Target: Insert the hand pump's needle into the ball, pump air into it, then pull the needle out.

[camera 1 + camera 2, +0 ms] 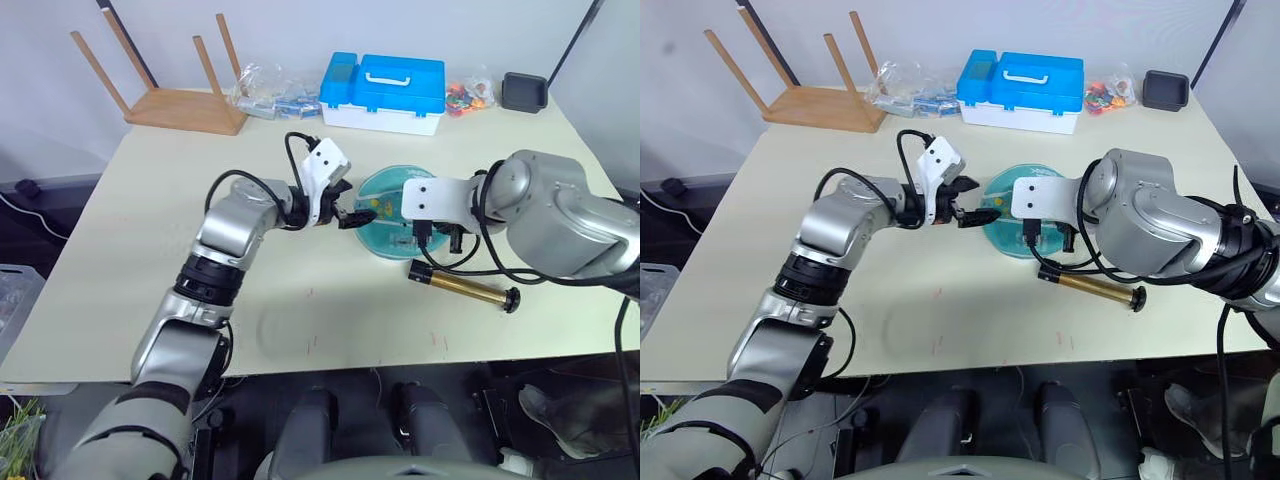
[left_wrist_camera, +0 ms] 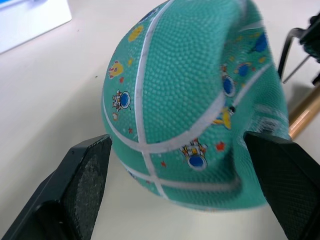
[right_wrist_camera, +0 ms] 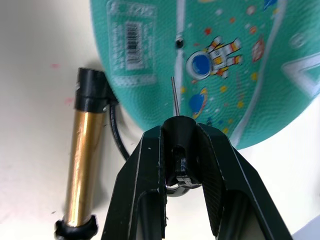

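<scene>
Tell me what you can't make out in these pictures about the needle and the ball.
- Ball's valve hole: head views, hidden behind the right gripper.
- Needle tip touching the ball or not: right wrist view, no depth.
- Left gripper pads touching the ball: left wrist view, contact unclear.
- Hand pump handle: head views, too small.

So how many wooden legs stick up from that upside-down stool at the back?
4, all rising from the wooden stool at the table's far left corner: two on its left, two on its right.

Pebbled matt rubber ball (image 2: 190,100); glossy metal hand pump (image 3: 85,165); smooth table (image 1: 150,220).
</scene>
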